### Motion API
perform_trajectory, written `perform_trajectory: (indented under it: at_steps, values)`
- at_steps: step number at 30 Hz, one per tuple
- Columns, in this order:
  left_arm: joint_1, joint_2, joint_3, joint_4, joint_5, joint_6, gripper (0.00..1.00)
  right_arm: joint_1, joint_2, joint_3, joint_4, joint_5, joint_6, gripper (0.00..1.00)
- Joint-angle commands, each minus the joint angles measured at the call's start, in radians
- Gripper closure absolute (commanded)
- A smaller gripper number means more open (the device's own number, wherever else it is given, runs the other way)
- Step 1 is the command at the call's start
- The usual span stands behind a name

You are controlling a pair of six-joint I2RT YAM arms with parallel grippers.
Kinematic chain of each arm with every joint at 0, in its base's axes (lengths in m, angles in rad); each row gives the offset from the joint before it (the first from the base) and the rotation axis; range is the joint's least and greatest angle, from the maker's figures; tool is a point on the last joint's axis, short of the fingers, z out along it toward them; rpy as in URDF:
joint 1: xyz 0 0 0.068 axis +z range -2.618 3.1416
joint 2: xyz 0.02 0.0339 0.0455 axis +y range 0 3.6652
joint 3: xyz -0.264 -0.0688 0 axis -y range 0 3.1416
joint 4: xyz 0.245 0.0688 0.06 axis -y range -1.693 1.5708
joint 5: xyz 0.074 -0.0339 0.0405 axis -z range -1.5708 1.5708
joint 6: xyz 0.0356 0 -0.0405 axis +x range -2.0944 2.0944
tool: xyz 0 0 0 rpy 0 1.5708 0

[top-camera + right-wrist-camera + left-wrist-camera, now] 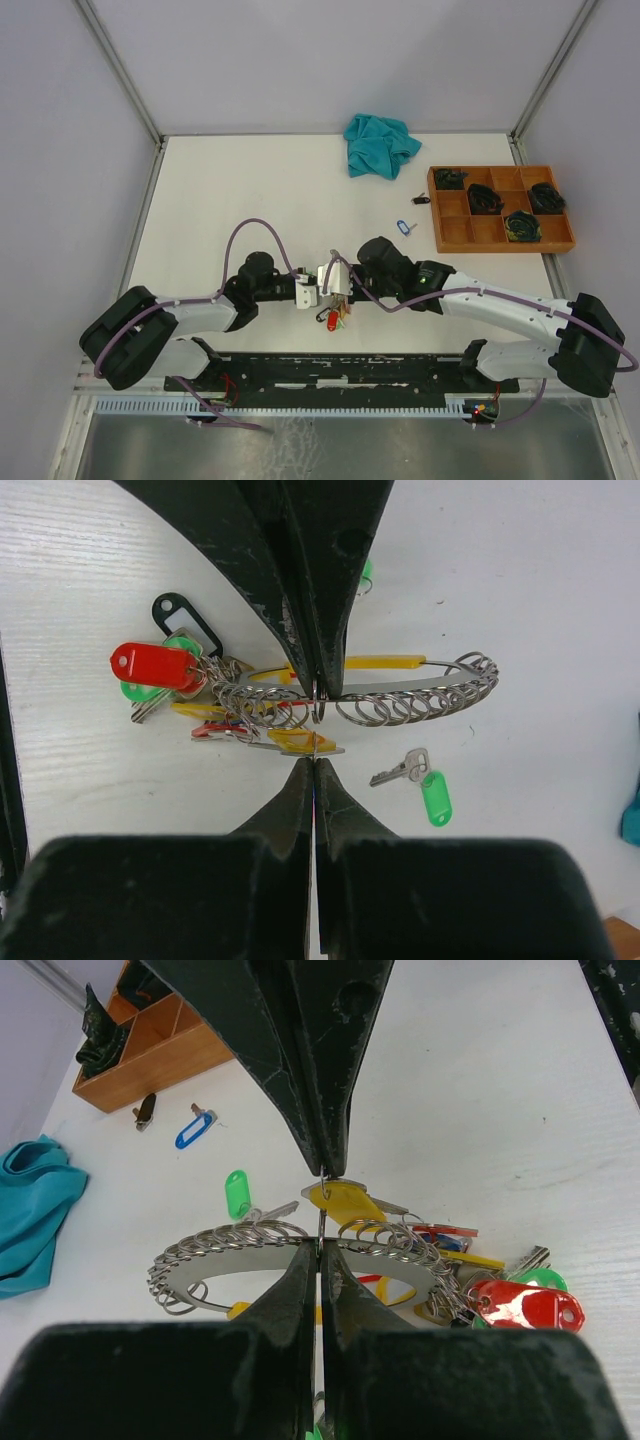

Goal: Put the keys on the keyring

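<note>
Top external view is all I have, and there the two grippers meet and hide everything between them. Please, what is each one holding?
Observer: The left gripper is shut on the thin wire of the keyring.
Operator: And the right one?
Observer: The right gripper is shut too. Its tips are at the yellow-tagged key and seem to pinch it just beside the ring.
Operator: Is any key lying loose near there?
Observer: Yes, a green-tagged key lies flat on the table, apart from the ring.
</note>
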Motion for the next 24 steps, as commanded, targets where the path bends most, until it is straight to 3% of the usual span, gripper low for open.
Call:
perform_trajectory:
  at_steps: [1,24]
  values:
    - [-0.004,-0.025,0.017,0.063,0.042,0.015,0.97,0.012,-0.003,0.034,0.049,0.013,-0.012,0.99]
    - [-0.004,-0.02,0.017,0.073,0.035,-0.004,0.97,0.015,-0.012,0.03,0.024,0.033,-0.005,0.99]
